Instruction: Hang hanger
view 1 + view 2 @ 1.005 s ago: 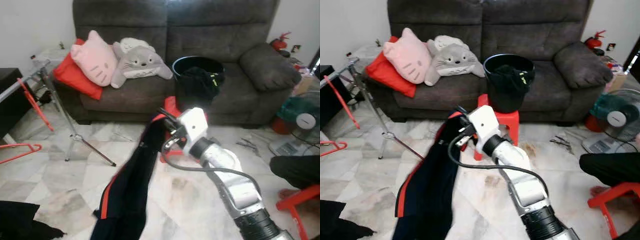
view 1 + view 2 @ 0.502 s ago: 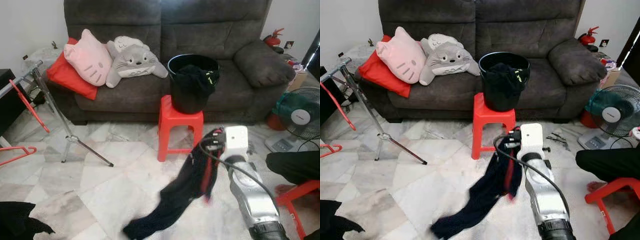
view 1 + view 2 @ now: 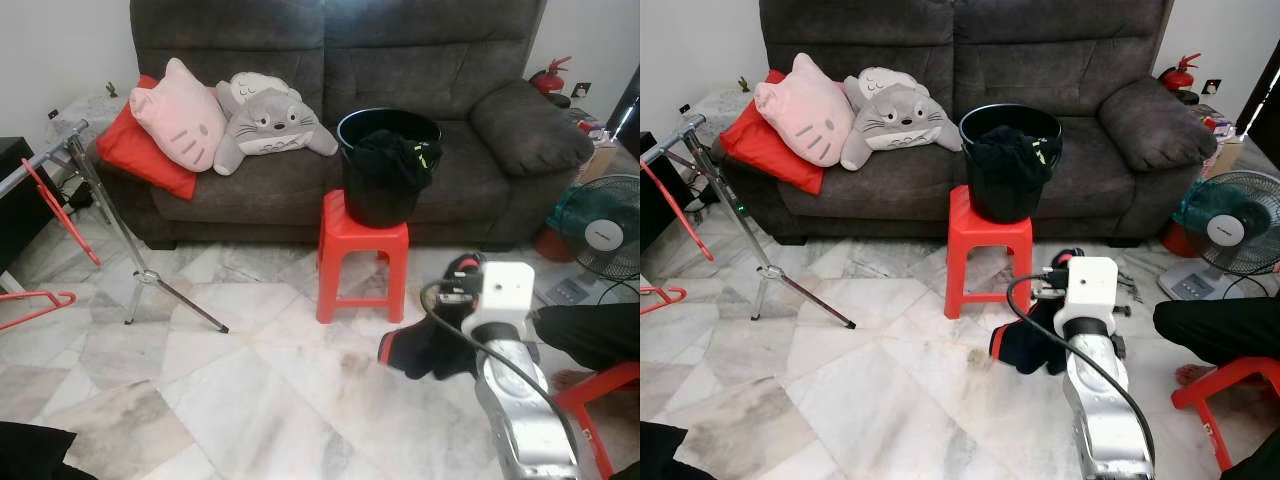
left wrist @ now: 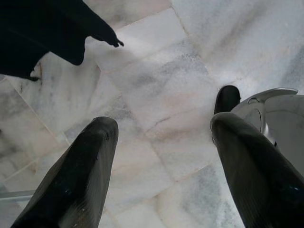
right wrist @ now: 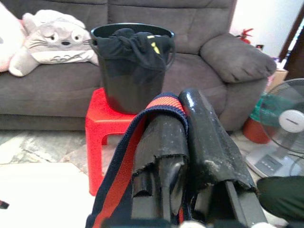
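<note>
The right gripper (image 5: 183, 142) is clamping its two black fingers on a dark navy garment with a red stripe (image 3: 1025, 345), which is hanging bunched in the air just beside the red stool (image 3: 985, 245) and in front of the grey sofa (image 3: 440, 60). The left gripper (image 4: 161, 166) is hanging low over the marble floor (image 3: 250, 380) with its fingers spread apart and nothing between them; a dark cloth (image 4: 42, 33) is lying on the floor ahead of it. The red hangers (image 3: 40, 300), the task's objects, are sitting at the robot's far left: one is hanging on the metal rack (image 3: 110, 200), another is hanging on it too, well apart from both grippers. Judging from this layout, the hanging step is not yet started: no hanger is in either gripper, and the garment is not yet on one. A black bucket of clothes (image 3: 390, 160) is standing on the stool. A fan (image 3: 1225, 235) is standing at the right. No brand, label or writing is legible anywhere.
</note>
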